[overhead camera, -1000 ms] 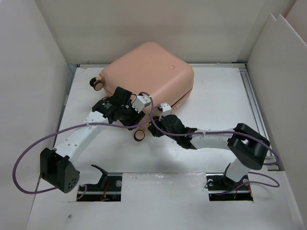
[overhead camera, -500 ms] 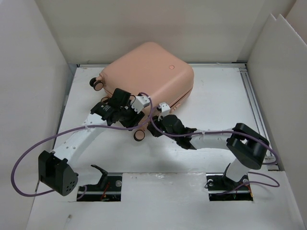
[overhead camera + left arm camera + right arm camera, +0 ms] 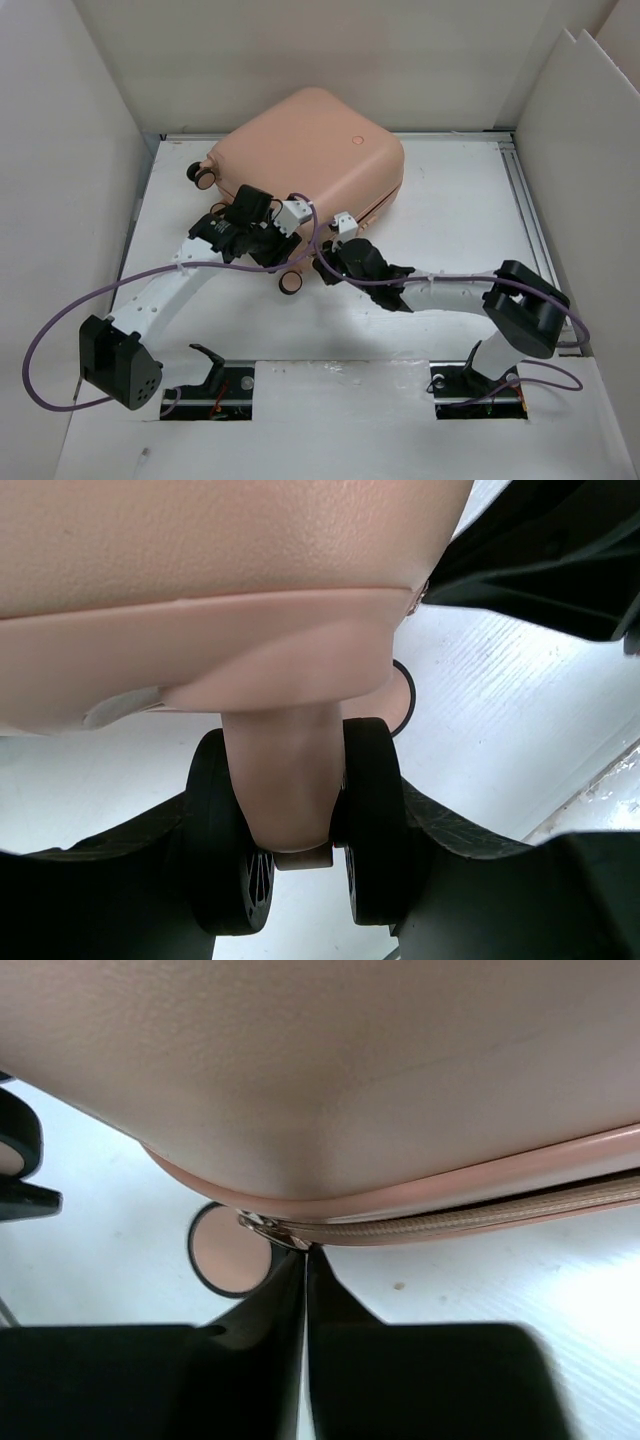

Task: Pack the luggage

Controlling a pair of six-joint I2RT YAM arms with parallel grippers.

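Right pincer closed at luggage zipper edge; left pincer clamps wheel.

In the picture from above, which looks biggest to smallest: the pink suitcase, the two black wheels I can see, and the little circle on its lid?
1. Peach-pink hard-shell suitcase.
2. Black wheel at its near edge and black wheel at its far-left corner: these look alike, so no ranking.
3. Tiny round mark on the shell.

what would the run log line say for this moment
luggage: lid down | left gripper: clamped on wheel | right gripper: shut, tips at zipper pull
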